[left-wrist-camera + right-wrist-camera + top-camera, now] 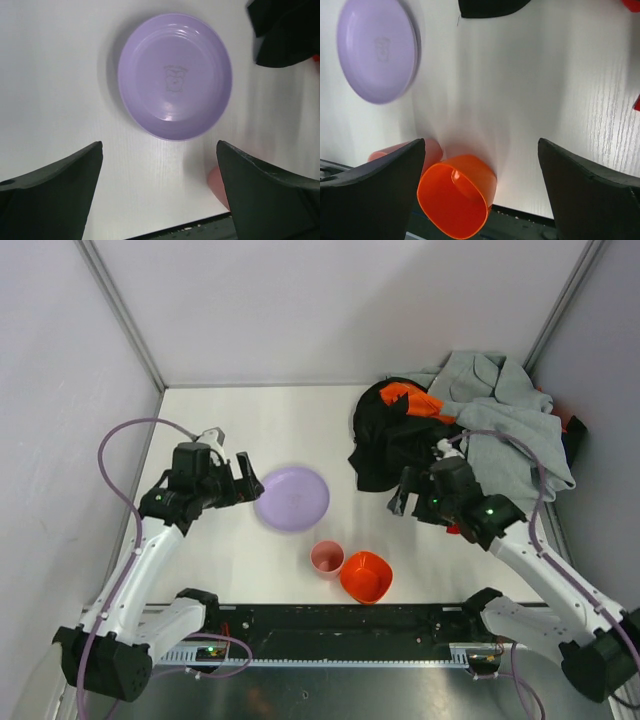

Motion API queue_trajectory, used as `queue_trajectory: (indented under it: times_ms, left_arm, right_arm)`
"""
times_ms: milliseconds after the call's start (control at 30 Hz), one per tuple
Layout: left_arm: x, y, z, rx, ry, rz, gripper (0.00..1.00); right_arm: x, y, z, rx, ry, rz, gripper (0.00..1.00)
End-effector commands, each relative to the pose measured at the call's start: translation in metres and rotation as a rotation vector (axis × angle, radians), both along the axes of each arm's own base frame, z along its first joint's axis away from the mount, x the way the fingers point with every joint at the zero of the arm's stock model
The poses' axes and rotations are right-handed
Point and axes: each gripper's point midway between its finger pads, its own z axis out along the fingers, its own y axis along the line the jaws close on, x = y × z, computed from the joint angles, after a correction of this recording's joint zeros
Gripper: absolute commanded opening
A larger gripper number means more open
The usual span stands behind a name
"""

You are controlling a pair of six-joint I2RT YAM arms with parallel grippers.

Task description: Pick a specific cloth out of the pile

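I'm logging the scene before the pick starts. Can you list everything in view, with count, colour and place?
plate: one, purple, middle of the table, left of the pile
cup: one, pink, near edge, in front of the plate
bowl: one, orange, right beside the cup
pile: one heap, black with orange patches plus light grey, far right corner
red cloth: only small red bits show, near the pile's near edge; mostly hidden
table: one, white, under everything
left gripper: one, black, open and empty, at the plate's left edge
right gripper: one, black, open and empty, at the pile's near edge
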Motion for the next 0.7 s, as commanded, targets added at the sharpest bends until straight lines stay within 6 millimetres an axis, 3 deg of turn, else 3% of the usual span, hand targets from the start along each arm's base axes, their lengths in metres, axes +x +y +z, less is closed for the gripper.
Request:
queue_trajectory:
  times_ms: [0,133,333,467,667]
  left_arm:
    - [0.005,0.015,0.014,0.189,-0.039,0.005,1.00]
    - [0.006,0.017,0.010,0.333,-0.042,0.003,0.99]
    - [0.004,0.022,-0.010,0.505,-0.025,-0.022,1.00]
    - [0.001,0.026,-0.021,0.515,-0.023,-0.003,1.00]
    - [0.002,0.026,-0.022,0.503,-0.057,0.006,1.00]
  right_arm:
    - [0.009,0.012,0.011,-0.142,-0.046,0.000,0.99]
    - [0.009,0.026,0.001,-0.255,-0.021,0.037,0.99]
    - [0.014,0.034,0.006,-0.277,-0.041,0.047,0.99]
    - [0.019,0.025,0.016,-0.304,-0.067,0.030,0.99]
    - [0.033,0.000,0.029,-0.333,-0.086,-0.029,0.99]
